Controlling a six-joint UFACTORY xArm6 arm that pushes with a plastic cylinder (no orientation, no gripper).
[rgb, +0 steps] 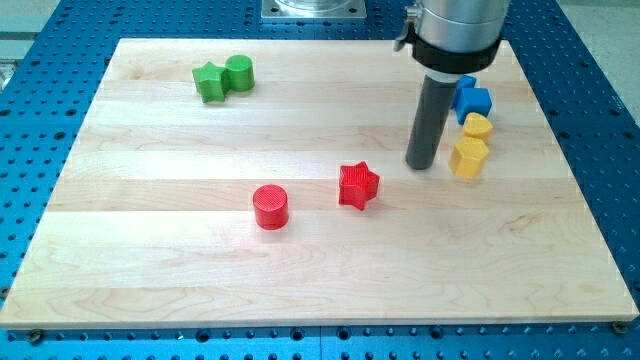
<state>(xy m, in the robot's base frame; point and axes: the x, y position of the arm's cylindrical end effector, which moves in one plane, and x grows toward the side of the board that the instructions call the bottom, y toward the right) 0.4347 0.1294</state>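
Note:
My tip (421, 165) rests on the wooden board (200, 250), right of centre. The nearest block is a yellow hexagonal block (468, 157), just to the tip's right with a small gap between them. Above that block sits a smaller yellow block (478, 125), and above it a blue block (472, 99), partly hidden by the rod. A red star (359, 186) lies down and to the left of the tip. Further left is a red cylinder (270, 207).
A green star (210, 82) and a green cylinder (239, 72) touch each other near the board's top left. The board lies on a blue perforated table (40, 40). The arm's grey mount (455, 25) hangs over the top right.

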